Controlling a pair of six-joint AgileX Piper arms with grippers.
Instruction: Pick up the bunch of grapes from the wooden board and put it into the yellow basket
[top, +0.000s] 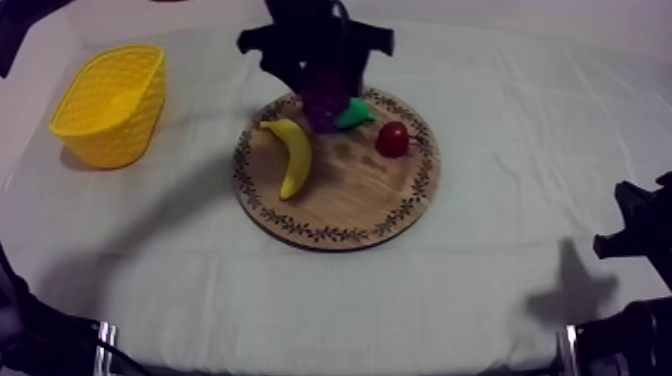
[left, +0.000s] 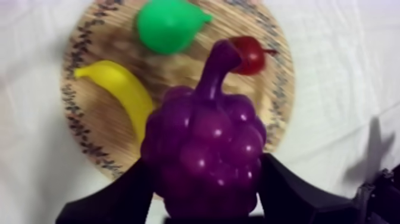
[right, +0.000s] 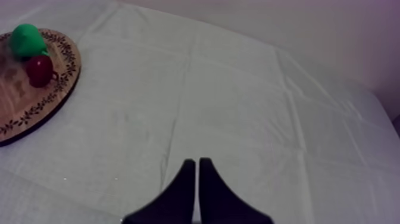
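My left gripper (top: 322, 95) is shut on the purple bunch of grapes (top: 322, 98) and holds it well above the far edge of the round wooden board (top: 340, 215). In the left wrist view the grapes (left: 205, 158) sit between my black fingers (left: 119, 196), stem pointing away, over the board (left: 95, 143). The yellow basket (top: 108, 105) stands at the table's far left. My right gripper (right: 196, 179) rests shut as a narrow wedge over bare cloth, at the right edge (top: 640, 235) in the top view.
On the board lie a banana (top: 292, 155), a green pear (top: 355, 113) and a small red fruit (top: 392, 140). In the left wrist view the banana (left: 122, 95), pear (left: 166, 25) and small red fruit (left: 253, 55) lie beyond the grapes.
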